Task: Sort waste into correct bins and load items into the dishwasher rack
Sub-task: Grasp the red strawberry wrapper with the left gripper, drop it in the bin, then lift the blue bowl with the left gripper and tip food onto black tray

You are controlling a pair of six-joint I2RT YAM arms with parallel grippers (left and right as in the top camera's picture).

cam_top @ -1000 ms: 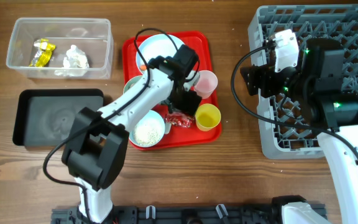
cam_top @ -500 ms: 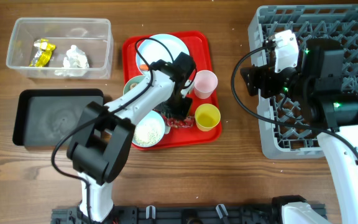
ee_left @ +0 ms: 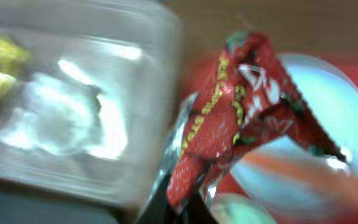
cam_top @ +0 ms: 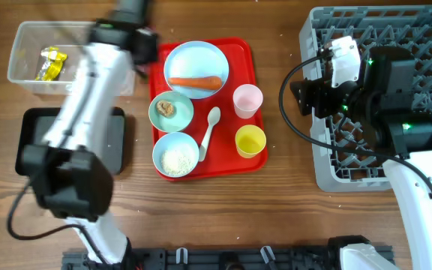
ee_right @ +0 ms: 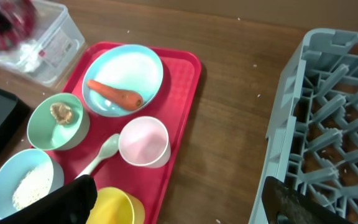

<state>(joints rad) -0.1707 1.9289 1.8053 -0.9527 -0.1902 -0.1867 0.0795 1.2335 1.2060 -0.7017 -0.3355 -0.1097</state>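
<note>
My left gripper (cam_top: 142, 46) is shut on a red strawberry-print wrapper (ee_left: 241, 112), which hangs at the right end of the clear bin (cam_top: 71, 58). The view is blurred by motion. The red tray (cam_top: 238, 161) holds a plate (cam_top: 196, 60) with a carrot (cam_top: 196, 81), a green bowl (cam_top: 172, 111), a blue bowl of rice (cam_top: 176, 155), a spoon (cam_top: 208, 131), a pink cup (cam_top: 247, 100) and a yellow cup (cam_top: 251, 140). Between the tray and the dishwasher rack (cam_top: 418, 30), my right gripper (cam_top: 306, 97) hangs open with nothing in it.
The clear bin holds a yellow wrapper (cam_top: 51, 64) and crumpled white paper (cam_top: 91, 71). A black bin (cam_top: 117, 146) lies below it, partly under my left arm. In the right wrist view the rack's edge (ee_right: 291, 112) stands close on the right.
My left gripper shut on the red wrapper on the tray, lifted it and swung up and left to the clear bin's right end. The right arm has not moved.
</note>
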